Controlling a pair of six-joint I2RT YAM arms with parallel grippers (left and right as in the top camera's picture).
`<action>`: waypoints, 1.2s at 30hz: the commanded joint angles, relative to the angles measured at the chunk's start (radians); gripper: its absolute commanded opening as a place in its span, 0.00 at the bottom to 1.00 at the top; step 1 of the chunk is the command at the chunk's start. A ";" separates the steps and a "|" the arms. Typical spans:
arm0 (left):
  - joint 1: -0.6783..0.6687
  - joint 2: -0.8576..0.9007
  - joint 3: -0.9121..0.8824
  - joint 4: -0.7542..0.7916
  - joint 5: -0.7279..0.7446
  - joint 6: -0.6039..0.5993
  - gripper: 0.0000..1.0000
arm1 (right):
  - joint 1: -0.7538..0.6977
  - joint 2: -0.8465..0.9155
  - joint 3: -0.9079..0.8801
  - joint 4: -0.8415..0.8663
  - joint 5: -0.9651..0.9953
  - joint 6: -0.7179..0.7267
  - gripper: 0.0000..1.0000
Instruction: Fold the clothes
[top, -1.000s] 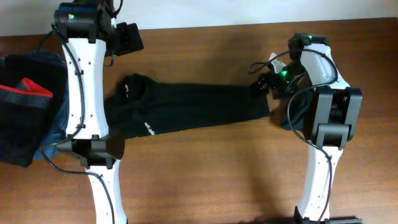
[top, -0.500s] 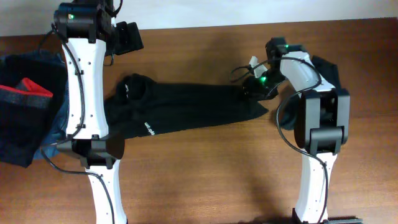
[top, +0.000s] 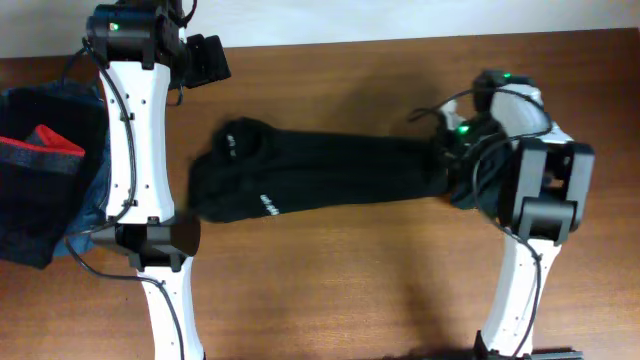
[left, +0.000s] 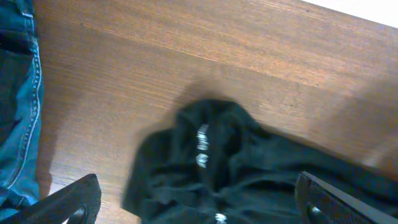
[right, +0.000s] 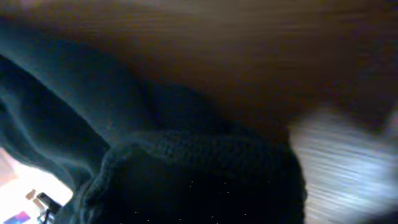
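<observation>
A long black shirt (top: 320, 175) with small white logo marks lies stretched across the middle of the wooden table (top: 330, 280). My right gripper (top: 447, 150) is shut on its right end. In the right wrist view the ribbed black hem (right: 199, 180) fills the lower frame and hides the fingers. My left gripper (top: 205, 62) hangs open near the table's far left, above and apart from the cloth. In the left wrist view its two fingers (left: 68, 202) stand wide on either side of the shirt's bunched collar end (left: 211, 149).
At the left edge lies a pile with a blue denim garment (top: 90, 190) and a black piece with red and grey stripes (top: 45, 150). Denim also shows in the left wrist view (left: 18, 124). A dark cloth (top: 478, 190) lies beside the right arm.
My right gripper has closed on the shirt's right end and drawn it rightward. The whole shirt has slid to the right. The left arm has not moved.
</observation>
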 joint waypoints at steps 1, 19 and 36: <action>0.000 0.008 0.000 0.007 -0.011 -0.006 0.99 | -0.047 0.028 0.142 -0.066 0.085 -0.047 0.04; 0.000 0.008 0.000 0.015 -0.012 -0.006 0.99 | 0.367 0.028 0.378 -0.227 0.169 0.088 0.04; 0.000 0.008 -0.004 0.016 -0.012 -0.006 0.99 | 0.501 0.027 0.379 -0.151 0.118 0.152 0.99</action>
